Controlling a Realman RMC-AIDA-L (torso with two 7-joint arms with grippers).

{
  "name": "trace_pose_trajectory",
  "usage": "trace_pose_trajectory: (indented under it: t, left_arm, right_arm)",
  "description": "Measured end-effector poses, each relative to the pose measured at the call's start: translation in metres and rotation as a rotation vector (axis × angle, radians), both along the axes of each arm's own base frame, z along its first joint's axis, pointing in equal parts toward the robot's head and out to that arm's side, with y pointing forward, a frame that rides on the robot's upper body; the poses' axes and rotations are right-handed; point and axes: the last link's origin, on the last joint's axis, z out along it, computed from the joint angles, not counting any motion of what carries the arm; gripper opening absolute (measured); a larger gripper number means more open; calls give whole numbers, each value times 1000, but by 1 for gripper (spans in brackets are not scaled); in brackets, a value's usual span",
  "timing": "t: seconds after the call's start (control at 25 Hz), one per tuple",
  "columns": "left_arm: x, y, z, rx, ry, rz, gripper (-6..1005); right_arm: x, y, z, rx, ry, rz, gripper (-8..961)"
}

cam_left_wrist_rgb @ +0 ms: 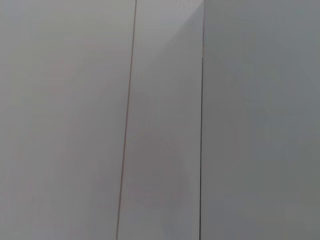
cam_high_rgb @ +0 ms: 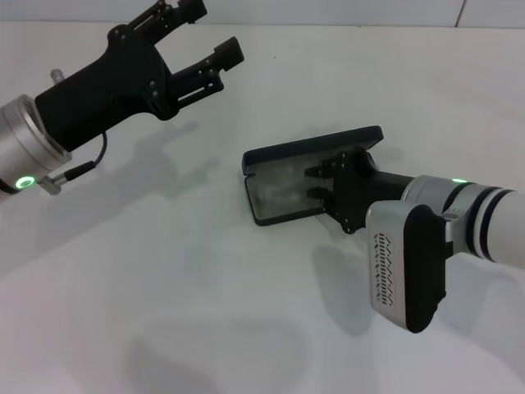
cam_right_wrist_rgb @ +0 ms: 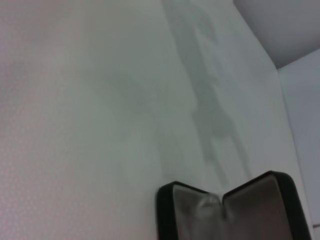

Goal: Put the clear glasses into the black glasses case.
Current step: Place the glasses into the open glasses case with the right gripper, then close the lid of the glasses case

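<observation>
Right gripper (cam_high_rgb: 316, 182): reaching over the open black glasses case (cam_high_rgb: 283, 160), its two fingers nearly closed with a small gap between them, tips over the lined tray; the clear glasses are most likely pinched between them.
Left gripper (cam_high_rgb: 197, 37): hanging raised at the far left of the white table (cam_high_rgb: 164, 287), fingers spread wide and holding nothing, well apart from the case.
Black glasses case: lying open in the middle of the table, lid tilting up on its far side, grey lining showing in both the head view and the right wrist view (cam_right_wrist_rgb: 235, 210).
Clear glasses (cam_high_rgb: 275, 193): appearing as a faint glassy sheen inside the case's lower half, at the right fingertips; the outline is too faint to say whether they are fully seated.
Handling, glasses: I am judging them light, stiff in the lens but springy in the arms, slippery and easily scratched; the bridge or the upper edge of the lens would be the safest hold, with gentle pressure.
Handling, case: probably rigid and light, liable to slide on the smooth table if pushed sideways.
Stage: seemingly near the end, with the placing almost done and the lid not yet closed.
</observation>
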Motion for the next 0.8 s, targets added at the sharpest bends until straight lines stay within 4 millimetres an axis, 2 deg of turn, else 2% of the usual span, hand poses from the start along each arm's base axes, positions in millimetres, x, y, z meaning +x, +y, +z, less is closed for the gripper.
trace_pose_trajectory:
  t: [0.28, 0.44, 0.64, 0.8]
  left_arm:
    - [-1, 0, 1, -4, -1, 4, 865]
    - [-1, 0, 1, -4, 0, 6, 866]
    - [-3, 3, 1, -4, 9, 19, 866]
    - [-5, 9, -4, -16, 41, 59, 867]
  right_arm:
    - [3, -7, 3, -115, 4, -60, 230]
    - [0, -13, 20, -242, 81, -157, 232]
    - [-2, -13, 66, -387, 312, -268, 235]
    - [16, -12, 111, -443, 591, -318, 237]
